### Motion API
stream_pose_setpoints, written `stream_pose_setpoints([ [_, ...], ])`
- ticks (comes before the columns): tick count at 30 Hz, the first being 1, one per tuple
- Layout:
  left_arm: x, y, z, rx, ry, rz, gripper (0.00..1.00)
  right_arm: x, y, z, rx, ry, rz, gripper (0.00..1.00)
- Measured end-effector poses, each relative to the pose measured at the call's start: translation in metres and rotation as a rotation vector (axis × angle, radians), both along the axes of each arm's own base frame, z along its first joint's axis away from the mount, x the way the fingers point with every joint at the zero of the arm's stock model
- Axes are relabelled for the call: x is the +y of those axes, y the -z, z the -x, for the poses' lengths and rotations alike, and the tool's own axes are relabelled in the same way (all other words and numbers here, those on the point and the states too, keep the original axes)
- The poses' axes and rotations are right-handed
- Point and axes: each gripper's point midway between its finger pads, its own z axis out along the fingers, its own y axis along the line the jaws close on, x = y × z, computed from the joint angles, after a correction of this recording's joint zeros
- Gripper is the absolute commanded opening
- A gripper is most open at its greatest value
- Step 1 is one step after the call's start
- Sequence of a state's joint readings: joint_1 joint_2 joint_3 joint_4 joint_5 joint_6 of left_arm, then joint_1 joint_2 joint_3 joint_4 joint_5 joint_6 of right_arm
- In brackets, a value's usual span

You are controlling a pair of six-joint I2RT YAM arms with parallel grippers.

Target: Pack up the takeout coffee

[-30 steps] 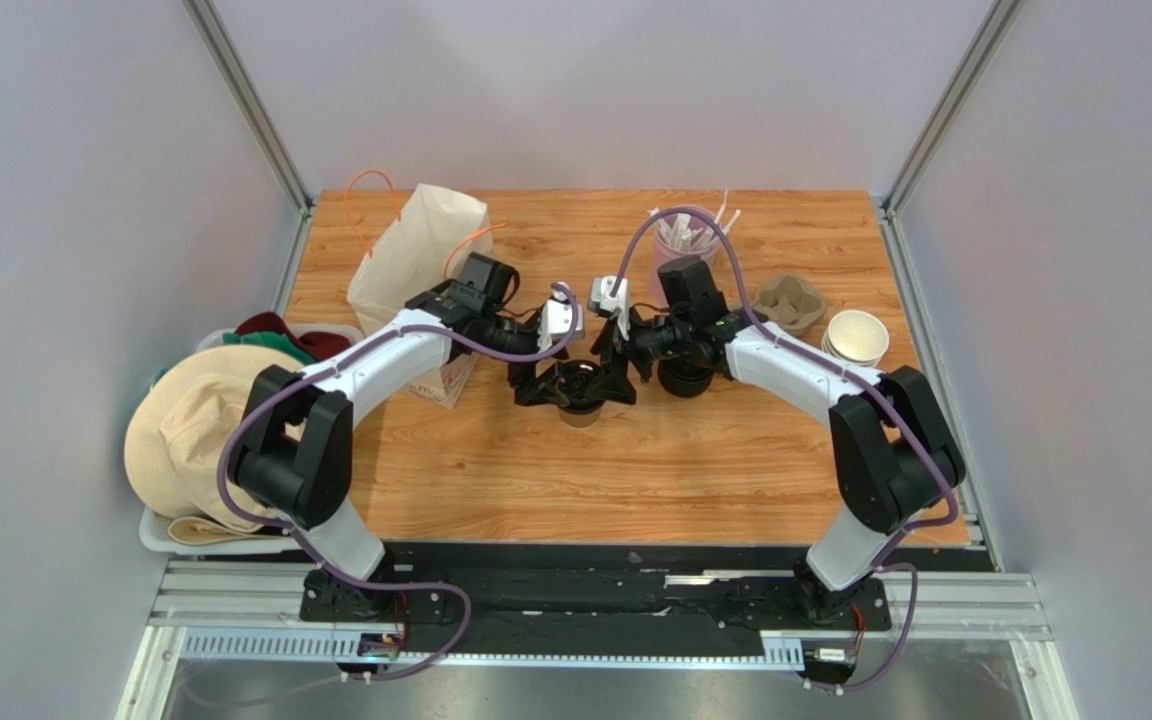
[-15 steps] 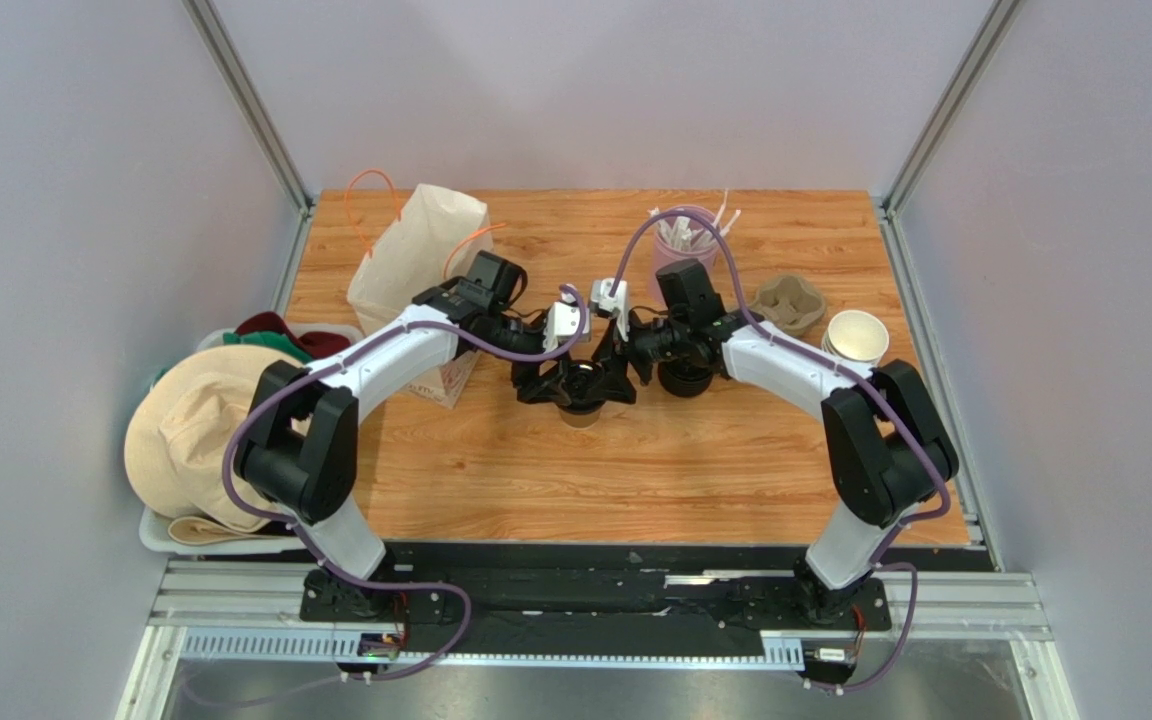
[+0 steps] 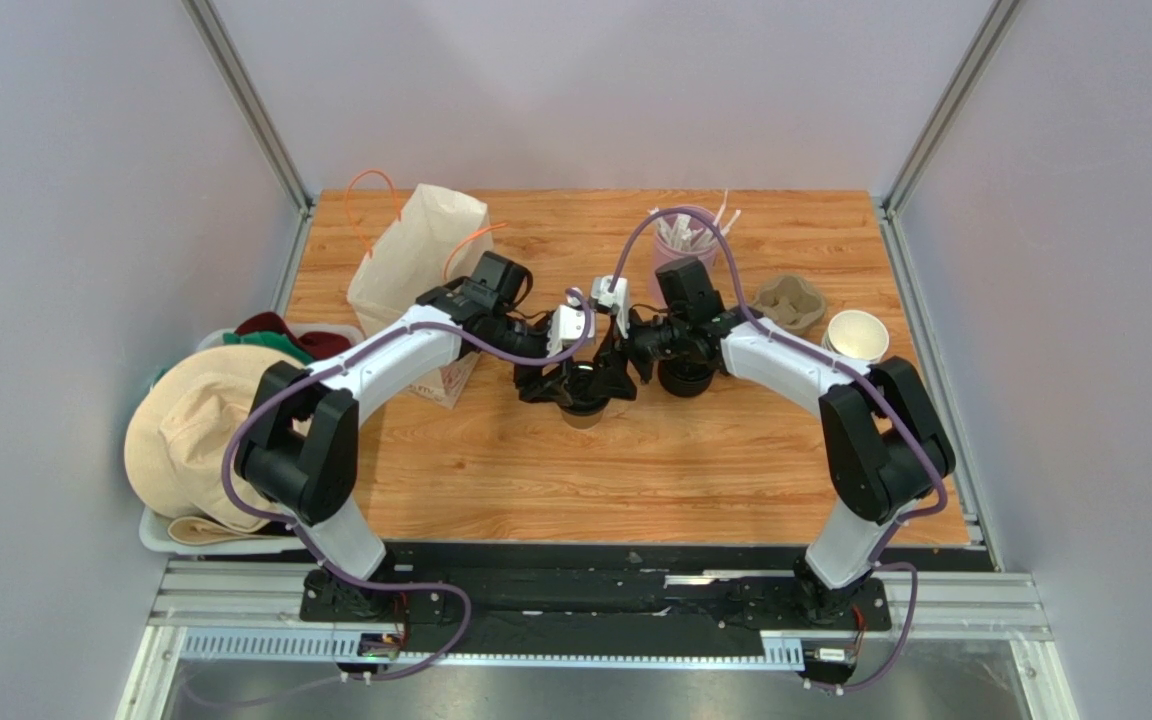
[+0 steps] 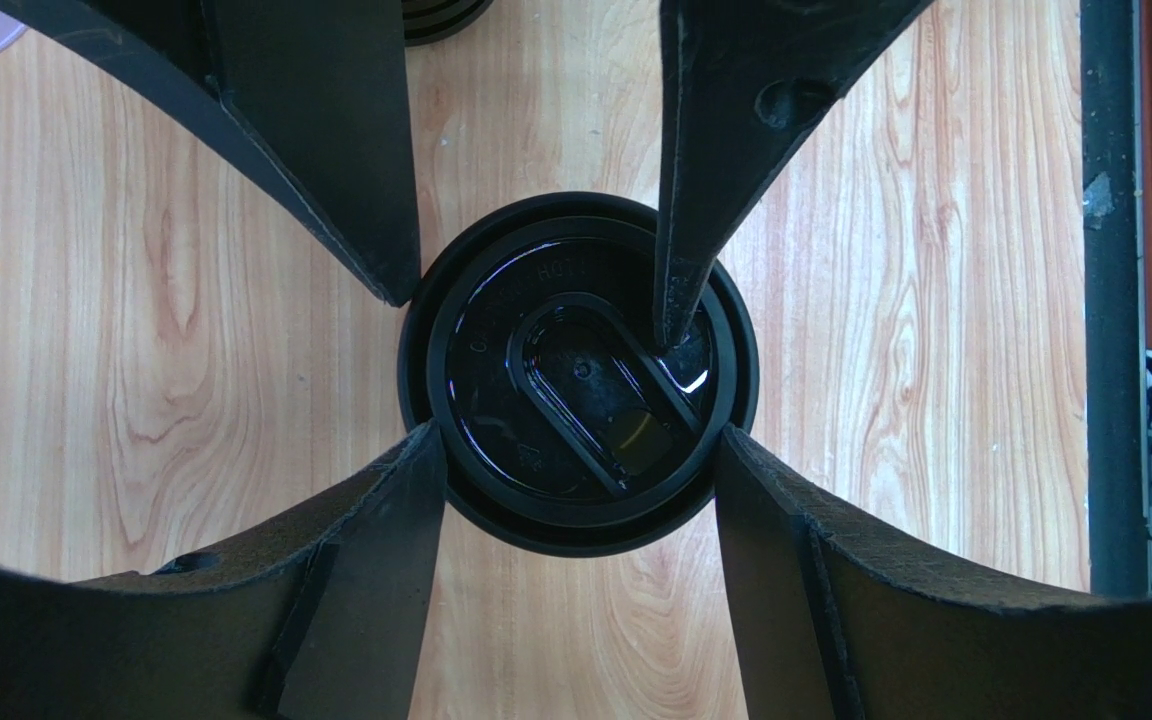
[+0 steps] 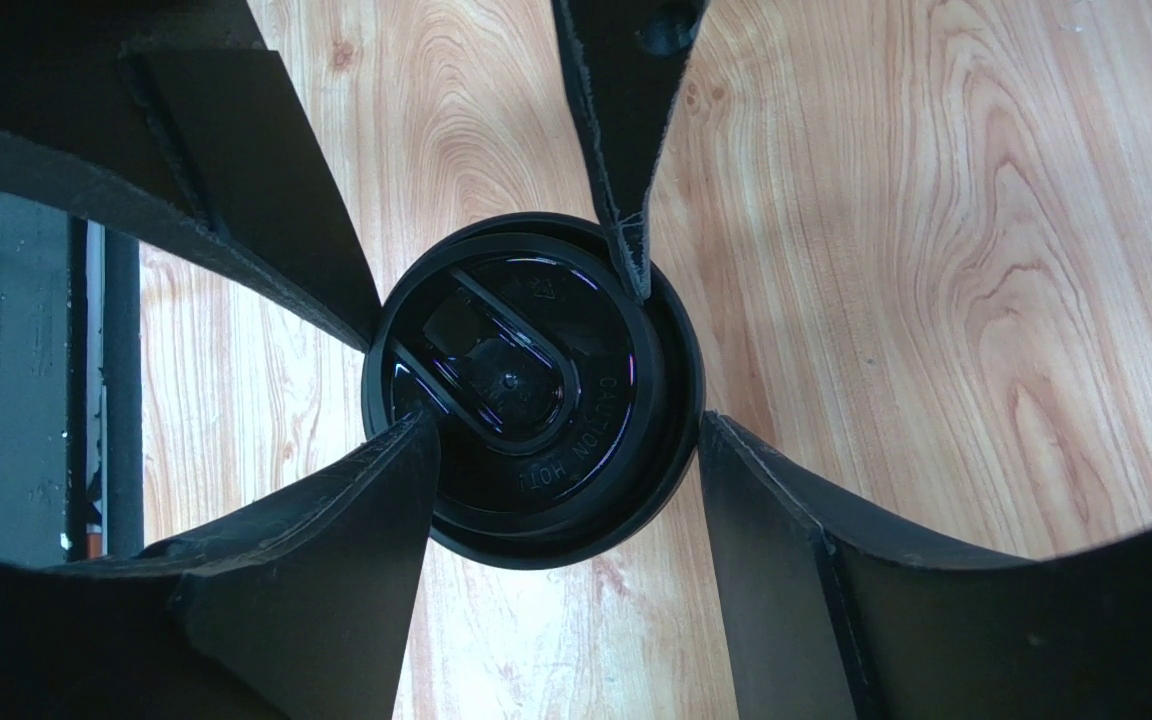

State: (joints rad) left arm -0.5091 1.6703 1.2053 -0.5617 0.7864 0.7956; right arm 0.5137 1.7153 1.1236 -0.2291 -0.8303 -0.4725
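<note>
- The coffee cup (image 3: 582, 393) stands mid-table, its black lid (image 4: 579, 372) on.
- The left gripper (image 4: 567, 450) straddles the lid, fingers touching its rim at 3 and 9 o'clock.
- The right gripper (image 5: 552, 435) brackets it likewise.
- The paper bag (image 3: 409, 255) stands at the cup's 10 o'clock.

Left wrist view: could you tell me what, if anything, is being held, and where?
The left gripper has its fingers against the black lid at the rim; whether they clamp it cannot be told.
</note>
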Motion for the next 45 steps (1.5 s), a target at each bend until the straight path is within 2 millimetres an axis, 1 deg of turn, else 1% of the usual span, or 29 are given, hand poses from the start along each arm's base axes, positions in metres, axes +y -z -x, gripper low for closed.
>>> stream_pose_setpoints([
  [6, -0.005, 0.0, 0.002, -0.019, 0.013, -0.012, 0.6, -0.001, 0.0, -0.001, 0.008, 0.015, 0.016, 0.67],
  [12, -0.006, 0.0, 0.001, -0.027, 0.011, -0.022, 0.61, -0.003, 0.001, -0.001, 0.02, 0.023, 0.028, 0.67],
  [13, -0.006, 0.001, 0.001, -0.028, 0.01, -0.024, 0.62, -0.004, 0.001, -0.002, 0.022, 0.024, 0.029, 0.67],
  [14, -0.006, 0.001, 0.001, -0.029, 0.01, -0.025, 0.69, -0.004, 0.001, -0.002, 0.026, 0.025, 0.032, 0.67],
  [16, -0.005, 0.001, 0.001, -0.031, 0.008, -0.028, 0.76, -0.004, 0.002, -0.003, 0.035, 0.026, 0.035, 0.67],
  [17, -0.004, 0.001, 0.0, -0.034, 0.004, -0.034, 0.77, -0.004, 0.002, -0.003, 0.039, 0.025, 0.035, 0.67],
  [20, -0.001, 0.005, -0.004, -0.051, -0.008, -0.061, 0.76, -0.005, 0.003, -0.003, 0.057, 0.027, 0.037, 0.67],
  [24, -0.004, 0.005, -0.003, -0.089, 0.015, -0.08, 0.76, 0.0, 0.003, -0.005, 0.054, 0.027, 0.041, 0.67],
  [31, -0.006, 0.006, -0.002, -0.105, 0.022, -0.09, 0.73, 0.001, 0.004, -0.005, 0.072, 0.031, 0.048, 0.67],
  [45, -0.013, 0.008, -0.004, -0.119, 0.033, -0.188, 0.77, 0.0, 0.005, -0.006, 0.103, 0.043, 0.082, 0.67],
])
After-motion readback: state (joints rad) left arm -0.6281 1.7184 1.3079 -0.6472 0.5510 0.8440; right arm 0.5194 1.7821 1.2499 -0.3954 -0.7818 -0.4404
